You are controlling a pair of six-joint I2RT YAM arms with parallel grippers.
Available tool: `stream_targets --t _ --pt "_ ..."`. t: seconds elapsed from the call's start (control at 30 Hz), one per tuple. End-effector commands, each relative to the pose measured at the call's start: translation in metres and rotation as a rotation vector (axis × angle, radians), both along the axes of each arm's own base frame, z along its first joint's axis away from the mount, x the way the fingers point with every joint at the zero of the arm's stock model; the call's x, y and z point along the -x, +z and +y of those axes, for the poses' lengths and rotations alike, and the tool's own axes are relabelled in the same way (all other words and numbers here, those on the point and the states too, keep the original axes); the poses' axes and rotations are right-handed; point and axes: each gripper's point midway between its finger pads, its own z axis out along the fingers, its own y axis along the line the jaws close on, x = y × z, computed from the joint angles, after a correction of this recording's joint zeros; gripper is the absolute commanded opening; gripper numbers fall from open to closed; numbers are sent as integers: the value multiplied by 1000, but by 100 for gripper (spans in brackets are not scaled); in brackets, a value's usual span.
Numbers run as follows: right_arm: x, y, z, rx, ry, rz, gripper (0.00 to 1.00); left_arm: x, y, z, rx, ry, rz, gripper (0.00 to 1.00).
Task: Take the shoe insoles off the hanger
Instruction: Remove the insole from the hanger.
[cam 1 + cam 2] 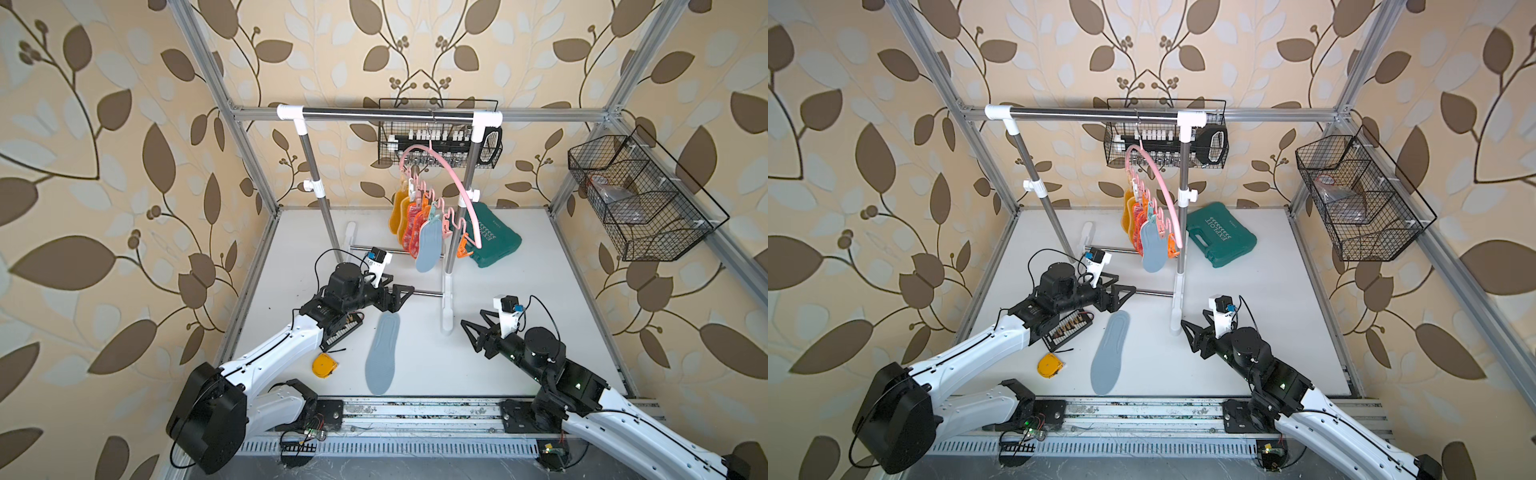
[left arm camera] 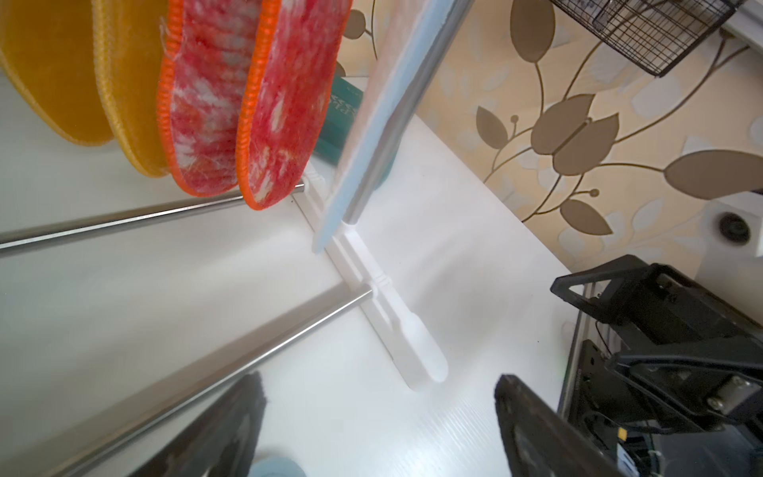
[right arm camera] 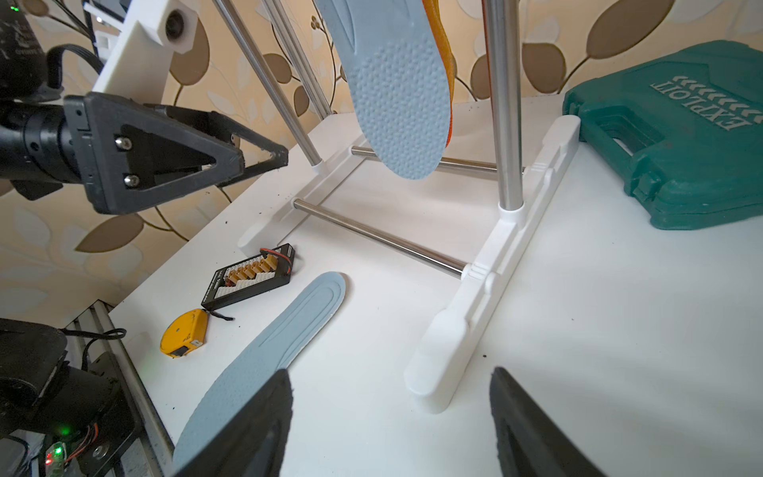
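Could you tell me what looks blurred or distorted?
Left wrist view: the hanging blue insole and the left gripper are blurred, the red insoles sharp. Right wrist view: the loose insole on the table is crisp, the right gripper soft. In both top views the frame posts splay outward.

The left gripper (image 1: pixel 404 297) and the right gripper (image 1: pixel 472 322) are held well above the table, turned toward each other, jaws spread, empty.

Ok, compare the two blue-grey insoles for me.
The hanging blue-grey insole hangs from the pink hanger; the lying blue-grey insole is off it. The hanging one dangles upright; the lying one rests flat on the white table. Both share colour and foot shape.
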Motion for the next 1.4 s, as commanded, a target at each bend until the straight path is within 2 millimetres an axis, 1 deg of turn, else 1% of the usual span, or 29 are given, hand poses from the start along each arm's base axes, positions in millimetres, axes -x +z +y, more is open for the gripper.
stream_targets --t 0.0,0.13,0.23,0.33,0.4,0.47,0.5,0.53,0.63,0.7,0.8,0.9,1.03,1.17,1.27,1.37 --pt "3 3 1 1 19 -3 74 -10 45 -18 36 -79 -228 91" --pt "7 2 6 -18 49 6 74 -13 59 -31 37 -148 -308 93" --pt "6 -2 4 -24 40 10 74 -20 60 -41 16 -194 -343 95" --pt "6 2 5 -34 45 -7 74 -30 61 -50 -4 -217 -348 96" --pt "6 4 5 -36 45 -18 74 -40 62 -53 -18 -202 -364 97" --pt "6 5 4 -41 44 -22 74 -44 66 -57 -21 -215 -379 97" --pt "7 7 4 -44 43 -23 74 -44 70 -59 -19 -227 -390 96" --pt "8 7 5 -45 51 -22 74 -47 63 -64 -26 -246 -376 95" --pt "8 8 5 -36 57 -23 74 -45 65 -74 -18 -313 -366 82" --pt "7 7 4 -37 48 -23 74 -43 64 -79 -10 -347 -355 78" --pt "7 7 6 -38 53 -21 74 -47 60 -81 0 -343 -357 76" --pt "4 4 6 -42 40 -16 73 -52 54 -83 0 -335 -366 76" --pt "2 10 12 -49 58 -20 73 -59 49 -90 11 -344 -351 77" --pt "1 11 15 -68 55 -5 73 -66 46 -95 23 -343 -353 75" --pt "3 10 17 -76 70 1 73 -68 44 -96 48 -327 -372 75" --pt "3 8 14 -76 60 3 73 -69 42 -98 67 -333 -372 75"
